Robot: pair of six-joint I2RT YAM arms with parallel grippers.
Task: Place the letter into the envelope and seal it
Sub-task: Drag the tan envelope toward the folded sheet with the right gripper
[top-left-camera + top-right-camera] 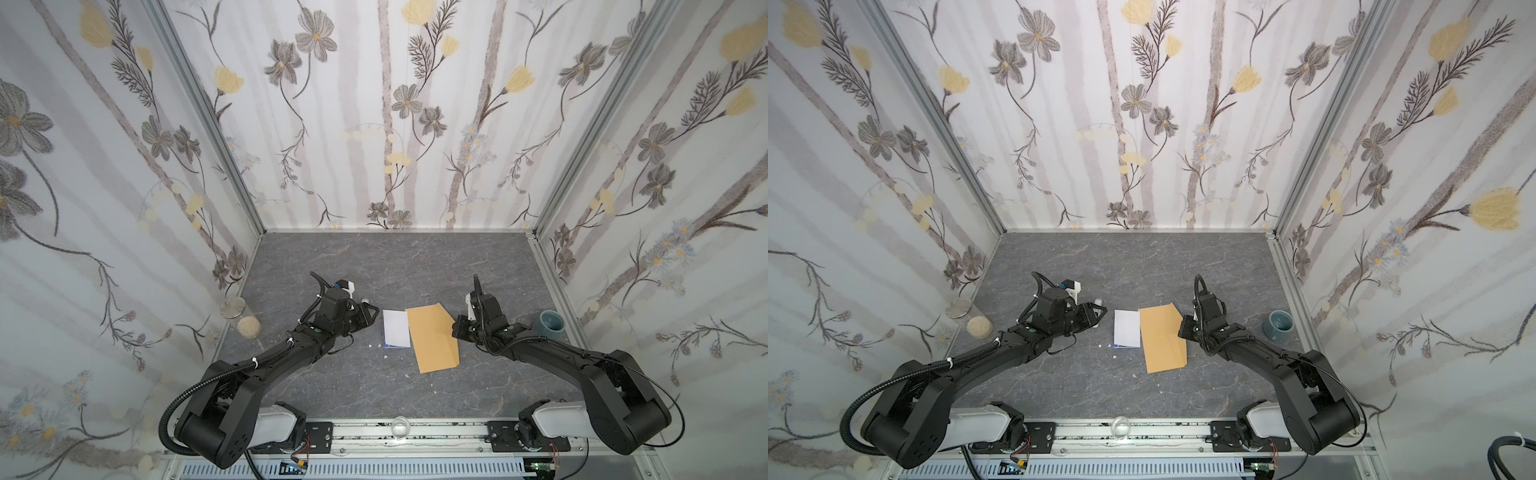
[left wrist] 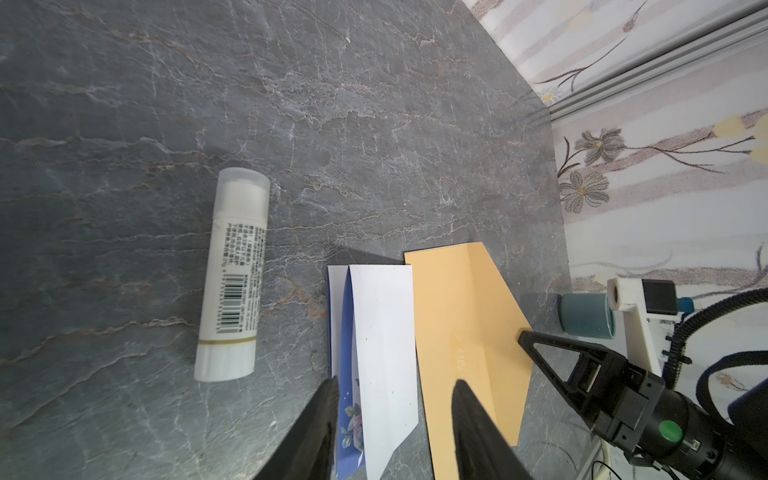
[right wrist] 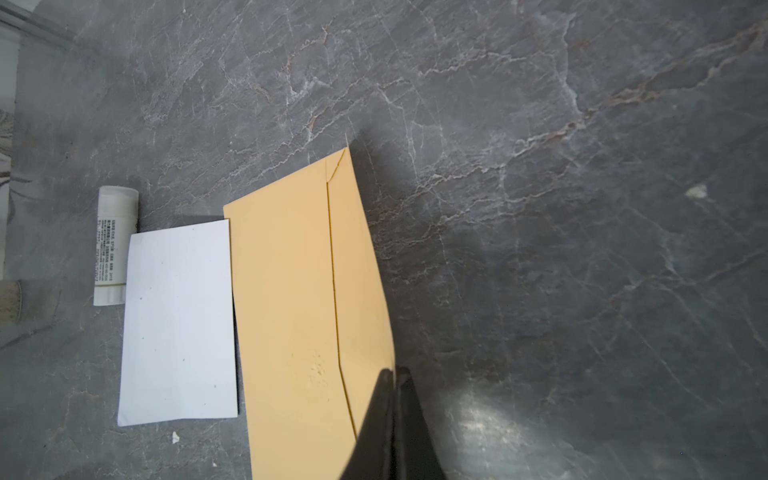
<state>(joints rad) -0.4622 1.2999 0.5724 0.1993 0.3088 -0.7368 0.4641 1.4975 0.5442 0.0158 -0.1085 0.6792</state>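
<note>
The tan envelope (image 1: 430, 336) (image 1: 1160, 338) lies mid-table with its flap (image 3: 357, 266) toward the right arm. The folded letter (image 1: 395, 328) (image 2: 384, 332) (image 3: 178, 320) lies white side up along the envelope's left edge, and blue print shows inside its fold. My left gripper (image 1: 374, 319) (image 2: 395, 382) is open, its fingers raised near the letter's left end and holding nothing. My right gripper (image 1: 455, 326) (image 3: 392, 370) is shut on the flap's outer edge, and the flap stands slightly lifted off the table.
A white glue stick (image 2: 232, 274) (image 3: 111, 245) lies on the table just beyond the left gripper. A glass jar (image 1: 241, 318) stands by the left wall and a blue-grey cup (image 1: 552, 326) by the right wall. Small white scraps (image 1: 376, 345) dot the table near the letter.
</note>
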